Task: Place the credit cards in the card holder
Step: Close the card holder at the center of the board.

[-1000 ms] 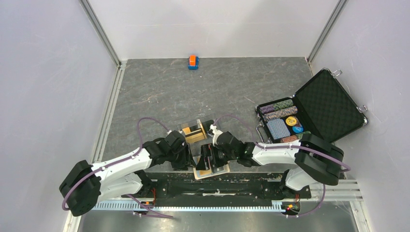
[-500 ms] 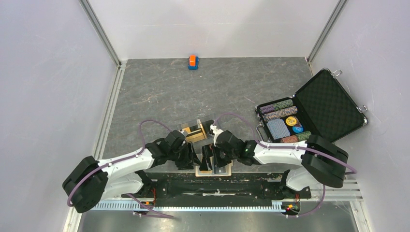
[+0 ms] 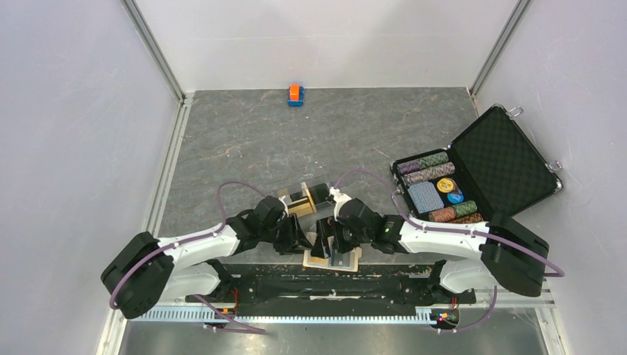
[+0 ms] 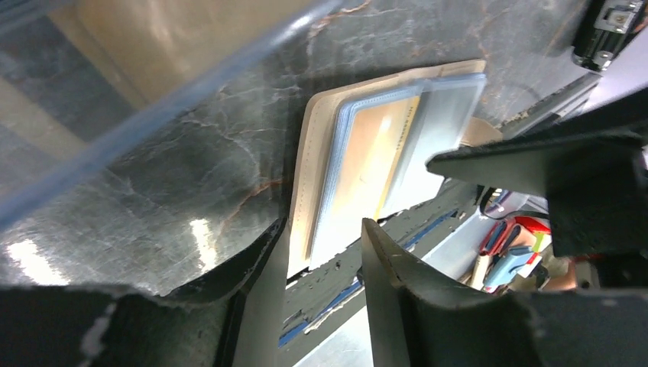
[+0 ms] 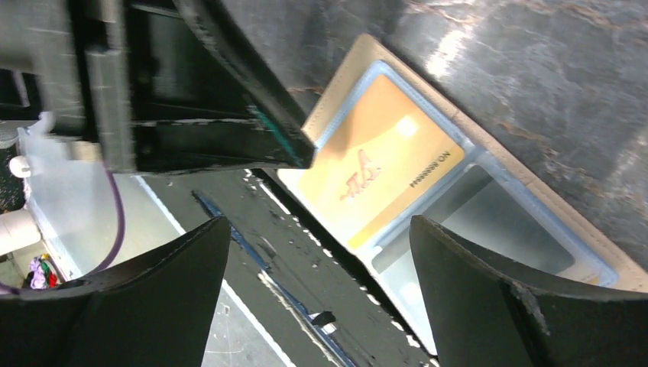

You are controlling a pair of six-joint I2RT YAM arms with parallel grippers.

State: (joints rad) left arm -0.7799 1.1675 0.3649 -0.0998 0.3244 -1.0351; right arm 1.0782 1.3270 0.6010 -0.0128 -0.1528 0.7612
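Right wrist: gold card (image 5: 382,183), apparently within the open card holder (image 5: 341,79).

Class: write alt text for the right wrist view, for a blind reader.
A gold card sits tucked inside the open tan card holder. The right gripper hangs open over it; the left gripper juts in from upper left.

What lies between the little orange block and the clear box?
Nothing. The top view shows only bare grey table between the block and the clear box.
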